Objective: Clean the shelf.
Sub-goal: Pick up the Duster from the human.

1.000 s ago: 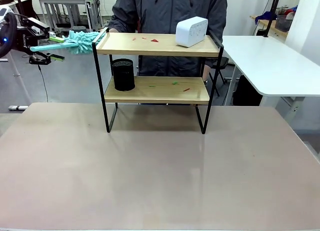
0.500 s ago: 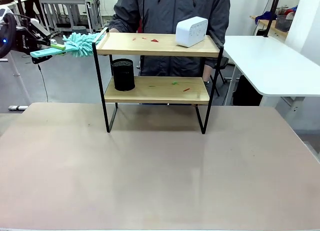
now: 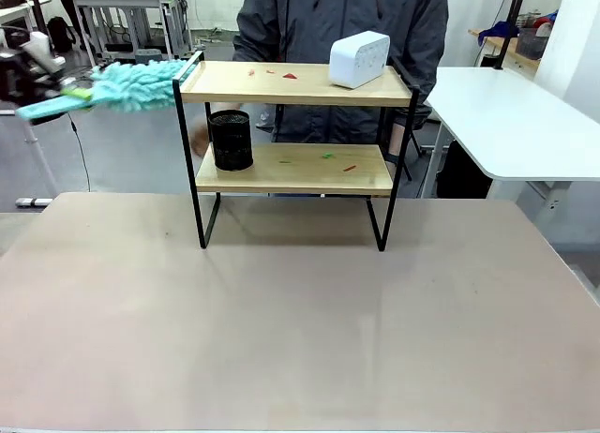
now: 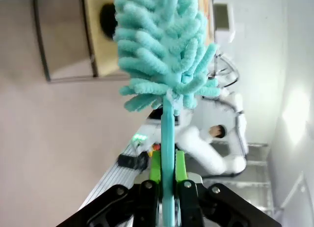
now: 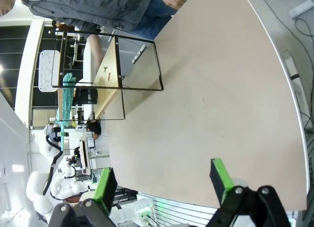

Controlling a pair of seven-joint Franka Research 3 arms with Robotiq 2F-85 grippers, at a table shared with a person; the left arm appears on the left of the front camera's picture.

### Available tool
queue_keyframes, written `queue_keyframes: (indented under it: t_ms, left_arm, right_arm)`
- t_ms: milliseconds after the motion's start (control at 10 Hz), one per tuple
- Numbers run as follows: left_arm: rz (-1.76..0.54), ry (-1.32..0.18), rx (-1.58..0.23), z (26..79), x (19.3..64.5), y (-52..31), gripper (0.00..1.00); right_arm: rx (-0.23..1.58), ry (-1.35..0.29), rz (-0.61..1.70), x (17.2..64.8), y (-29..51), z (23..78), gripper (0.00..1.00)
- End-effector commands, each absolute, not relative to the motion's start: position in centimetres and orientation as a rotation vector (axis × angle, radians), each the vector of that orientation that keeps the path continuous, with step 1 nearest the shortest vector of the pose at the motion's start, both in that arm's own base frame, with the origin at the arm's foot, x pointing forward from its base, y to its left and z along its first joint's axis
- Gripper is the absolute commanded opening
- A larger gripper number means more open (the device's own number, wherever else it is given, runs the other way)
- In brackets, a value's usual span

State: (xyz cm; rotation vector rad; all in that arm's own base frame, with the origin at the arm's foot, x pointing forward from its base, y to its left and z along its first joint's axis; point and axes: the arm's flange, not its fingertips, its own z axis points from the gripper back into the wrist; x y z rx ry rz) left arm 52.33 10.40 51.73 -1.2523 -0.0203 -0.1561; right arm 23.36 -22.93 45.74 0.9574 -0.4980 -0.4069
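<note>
1. The tabletop (image 3: 300, 321) is a bare beige surface spreading from the near edge of the front view out to the shelf's legs.
2. A person (image 3: 347, 11) in a dark grey jacket stands at 12 o'clock, behind the shelf. One hand (image 3: 198, 138) is low, at the 9 o'clock side of the lower board.
3. The shelf (image 3: 234, 82) stands upright on the tabletop at 12 o'clock, near the far edge, with two light wooden boards in a thin black frame.
4. A teal chenille duster (image 3: 141, 80) lies roughly level at 9 o'clock of the top board. Its fluffy head reaches the black end rail, and blur hides whether they touch.
5. The left claw (image 4: 168, 163) is clamped on the duster's flat teal handle, with a green pad pressed to each side of it.
6. The right claw (image 5: 163, 180) is spread wide with nothing between its pads, hovering over the near part of the tabletop, well apart from the shelf.
7. A white speaker (image 3: 359, 58) sits at the 3 o'clock end of the top board.
8. A black mesh pen cup (image 3: 231, 140) stands at the 9 o'clock end of the lower board.
9. Red scraps (image 3: 290, 75) lie on the top board left of the speaker. A green scrap (image 3: 328, 155) and a red scrap (image 3: 349, 168) lie on the lower board.
</note>
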Motion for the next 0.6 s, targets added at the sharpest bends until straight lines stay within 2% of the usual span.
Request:
queue_keyframes:
  t_ms: [0, 200, 400, 500]
  left_arm:
    - [-0.288, -0.082, -1.068, 51.8, 42.5, 14.6, 0.0]
    - [-0.479, -0.124, -0.857, 47.9, 32.8, 16.9, 0.0]
    - [-0.674, -0.087, -0.817, 45.0, 27.9, 17.4, 0.0]
    - [-0.777, -0.107, -0.743, 43.6, 27.2, 17.6, 0.0]
  right_arm:
    - [0.969, -0.524, -0.387, 23.5, -23.0, 45.9, 1.0]
    - [0.969, -0.524, -0.387, 23.5, -23.0, 45.9, 1.0]
    - [0.969, -0.524, -0.387, 23.5, -23.0, 45.9, 1.0]
    - [0.969, -0.524, -0.387, 23.5, -23.0, 45.9, 1.0]
